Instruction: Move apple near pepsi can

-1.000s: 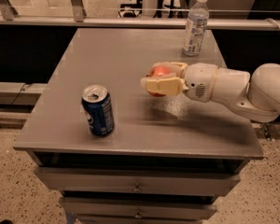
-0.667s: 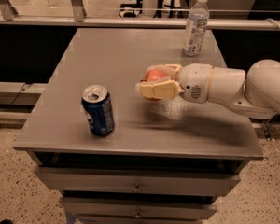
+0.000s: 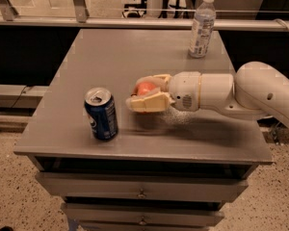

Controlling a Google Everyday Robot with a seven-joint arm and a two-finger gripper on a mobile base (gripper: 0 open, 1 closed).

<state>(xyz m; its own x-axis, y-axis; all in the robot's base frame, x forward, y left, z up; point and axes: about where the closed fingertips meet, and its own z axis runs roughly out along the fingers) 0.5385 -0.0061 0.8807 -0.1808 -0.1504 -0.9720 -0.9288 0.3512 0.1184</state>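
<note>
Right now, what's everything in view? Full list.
pepsi can: 1, dark blue with silver top, upright near the table's front-left corner.
apple: 1, red-orange, held in the end effector, beside the can, not touching it.
water bottle: 1, clear with white cap, upright at the far right of the table.
table: 1, grey, centre of view.
drawers: two visible, grey, under the tabletop.
arm: 1, white, reaching in from the right.
end effector: 1, cream fingers, shut on the apple over mid-table.
</note>
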